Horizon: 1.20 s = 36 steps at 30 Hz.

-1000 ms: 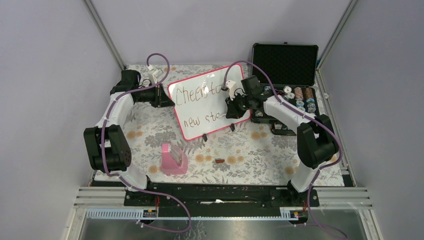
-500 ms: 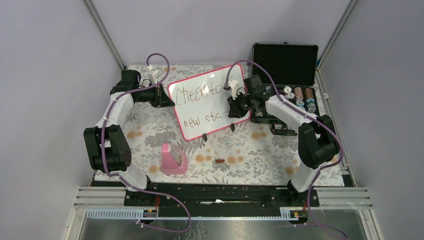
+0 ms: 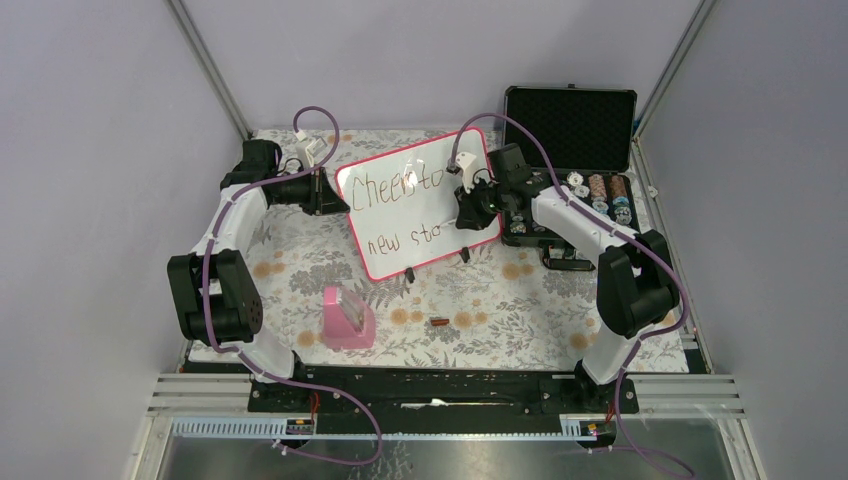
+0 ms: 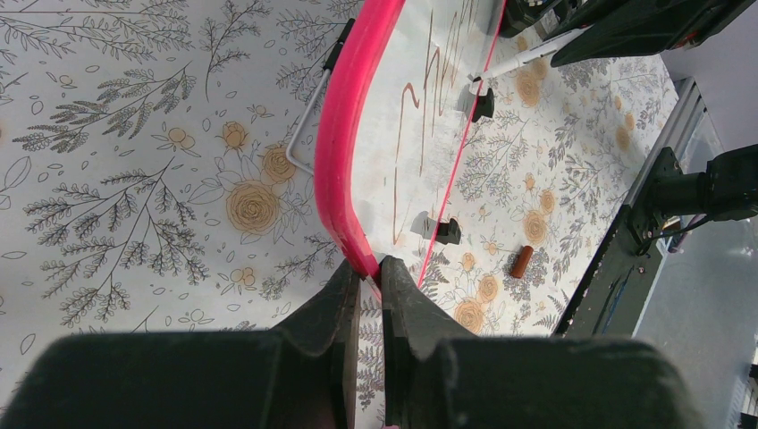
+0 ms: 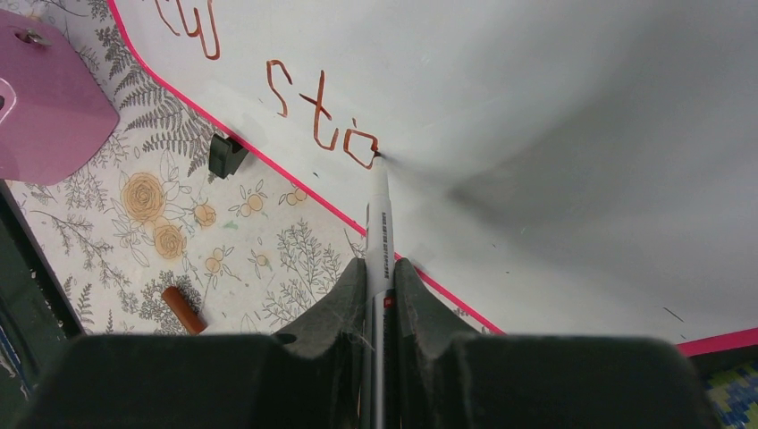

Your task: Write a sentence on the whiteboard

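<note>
**Loop after "st" closed on line two**

In the last second the right gripper (image 5: 380, 268) crept up-right and the marker (image 5: 379, 214) tip closed that loop. The sentence (image 3: 400, 187) read "Cheers to / new sto", probably mid-word. Right jaws were clamped on the marker. Left gripper (image 4: 368, 273) jaws pinched the whiteboard (image 3: 410, 212) frame, board mid-desk (image 3: 480, 300). Floral cover; pink block (image 3: 347, 317), brown cap (image 3: 438, 322), black case (image 3: 570, 125); grey walls (image 3: 420, 60).
</note>
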Motion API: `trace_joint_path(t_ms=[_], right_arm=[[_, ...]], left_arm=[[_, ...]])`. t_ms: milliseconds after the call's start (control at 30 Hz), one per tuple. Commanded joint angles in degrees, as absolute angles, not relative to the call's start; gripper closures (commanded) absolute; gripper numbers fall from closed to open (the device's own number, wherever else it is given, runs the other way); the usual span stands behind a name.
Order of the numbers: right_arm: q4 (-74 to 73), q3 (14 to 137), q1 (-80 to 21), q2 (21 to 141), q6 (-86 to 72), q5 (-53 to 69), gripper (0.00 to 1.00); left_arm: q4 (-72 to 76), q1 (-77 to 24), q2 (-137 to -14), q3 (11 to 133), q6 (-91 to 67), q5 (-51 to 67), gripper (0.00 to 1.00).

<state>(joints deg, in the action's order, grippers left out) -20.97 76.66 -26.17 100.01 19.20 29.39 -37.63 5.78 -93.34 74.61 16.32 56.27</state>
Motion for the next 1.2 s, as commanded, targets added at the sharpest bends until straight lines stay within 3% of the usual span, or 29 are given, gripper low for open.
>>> trace_joint_path(t_ms=[0, 1167], right_arm=[[-18.9, 79.4, -25.5, 99.7, 19.3, 27.5, 1.0], [-19.7, 73.6, -25.5, 97.7, 21.3, 27.3, 1.0]], left_arm=[[-35.7, 4.4, -92.0, 76.2, 19.4, 55.7, 1.0], [-35.7, 4.3, -91.8, 76.1, 19.5, 55.3, 1.0]])
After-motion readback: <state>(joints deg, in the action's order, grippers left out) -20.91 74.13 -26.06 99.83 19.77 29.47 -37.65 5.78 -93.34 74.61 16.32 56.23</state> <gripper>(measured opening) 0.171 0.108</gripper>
